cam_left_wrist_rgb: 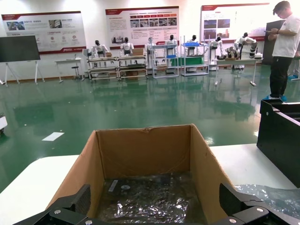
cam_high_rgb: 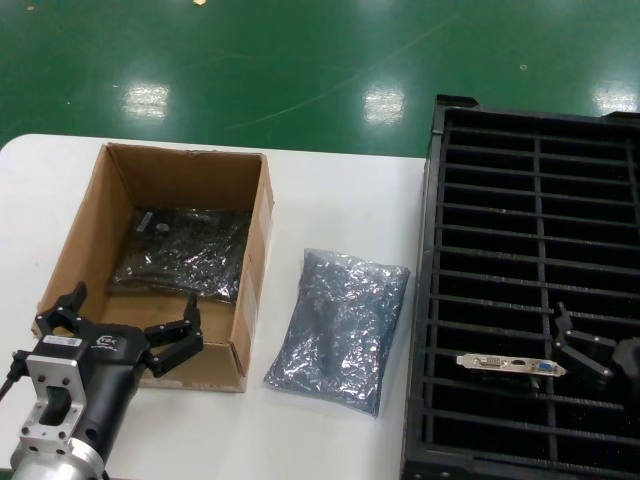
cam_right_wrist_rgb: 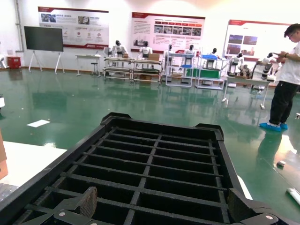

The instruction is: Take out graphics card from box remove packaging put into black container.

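Card slotted, second bag waiting

Your left claw (cam_high_rgb: 128, 335), spread, hangs over the box's (cam_high_rgb: 252, 300) near wall, a bagged item just beyond; farther right, your right claw (cam_high_rgb: 580, 345), spread, sits beside the card (cam_high_rgb: 510, 364) standing in the container (cam_high_rgb: 520, 250).

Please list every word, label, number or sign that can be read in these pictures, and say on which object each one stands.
No text can be read with certainty.
Left gripper: a small white logo on its black body, too small to read.
Wall posters: printed headings and pictures, too blurred to read.
Box, packaging, black container: no print shows.
Graphics card, standing in a slot by the right gripper: no marking legible.
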